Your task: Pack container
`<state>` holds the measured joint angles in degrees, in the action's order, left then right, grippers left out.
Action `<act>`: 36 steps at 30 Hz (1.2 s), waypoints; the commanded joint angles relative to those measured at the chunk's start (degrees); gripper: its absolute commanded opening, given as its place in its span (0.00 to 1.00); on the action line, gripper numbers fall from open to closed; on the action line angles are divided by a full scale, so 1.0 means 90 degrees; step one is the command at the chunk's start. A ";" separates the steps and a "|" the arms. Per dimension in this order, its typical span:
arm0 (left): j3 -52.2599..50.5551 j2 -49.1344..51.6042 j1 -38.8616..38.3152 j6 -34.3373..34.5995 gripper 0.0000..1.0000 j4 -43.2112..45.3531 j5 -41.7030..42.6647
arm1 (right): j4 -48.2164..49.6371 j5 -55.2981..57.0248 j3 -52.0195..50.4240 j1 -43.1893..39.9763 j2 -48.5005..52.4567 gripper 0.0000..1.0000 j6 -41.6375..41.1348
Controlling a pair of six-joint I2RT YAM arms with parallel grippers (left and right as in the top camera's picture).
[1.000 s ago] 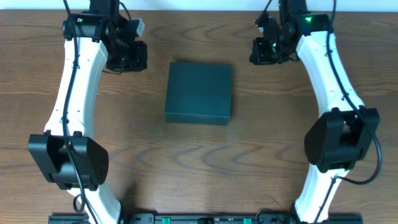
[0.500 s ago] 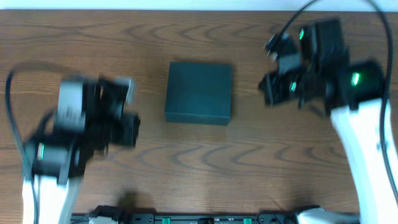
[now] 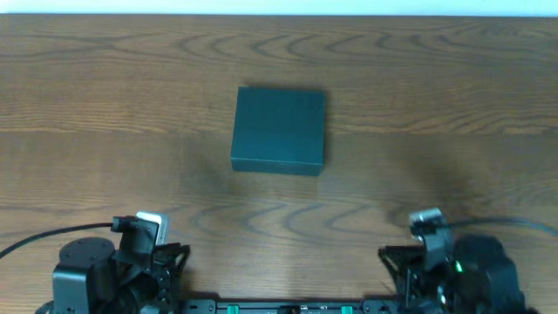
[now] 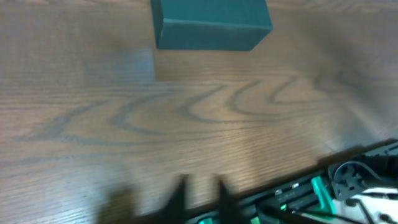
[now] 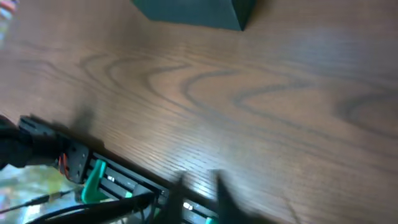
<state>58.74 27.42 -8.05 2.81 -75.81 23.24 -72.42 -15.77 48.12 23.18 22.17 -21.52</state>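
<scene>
The container [image 3: 279, 129] is a dark teal box that lies shut, lid down, in the middle of the wooden table. It shows at the top of the left wrist view [image 4: 211, 25] and of the right wrist view [image 5: 193, 11]. My left gripper [image 4: 202, 198] is low at the table's near edge, far in front of the box. Its blurred fingers stand a little apart with nothing between them. My right gripper [image 5: 200, 188] is also at the near edge, fingers a little apart and empty. No snack packets are in view.
A black rail with green parts runs along the table's near edge [image 4: 323, 193], also in the right wrist view [image 5: 93, 180]. Both arms sit folded at the bottom corners of the overhead view, left [image 3: 113, 270] and right [image 3: 462, 270]. Bare wood [image 3: 418, 105] surrounds the box.
Both arms have swung back from the far side of the table, beside the box, to the near edge and folded down. The box has not moved.
</scene>
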 commanded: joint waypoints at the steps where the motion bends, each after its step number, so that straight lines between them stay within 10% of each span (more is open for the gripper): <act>1: -0.0221 -0.0015 0.0000 0.0209 0.95 0.0287 0.0039 | -0.0015 0.0034 -0.0226 0.0053 -0.0481 0.91 -0.0918; 21: -0.0316 -0.0214 -0.0148 0.0474 0.95 0.0168 -0.0517 | -0.0075 0.0039 -0.0367 0.0053 -0.0590 0.99 -0.1955; 36: -0.3888 -0.2693 0.1214 -0.0170 0.95 0.4175 -0.1972 | -0.0073 0.0039 -0.0367 0.0053 -0.0590 0.99 -0.1955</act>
<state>27.53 4.54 1.56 2.48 -40.88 6.87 -73.06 -15.77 44.91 23.18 17.10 -38.41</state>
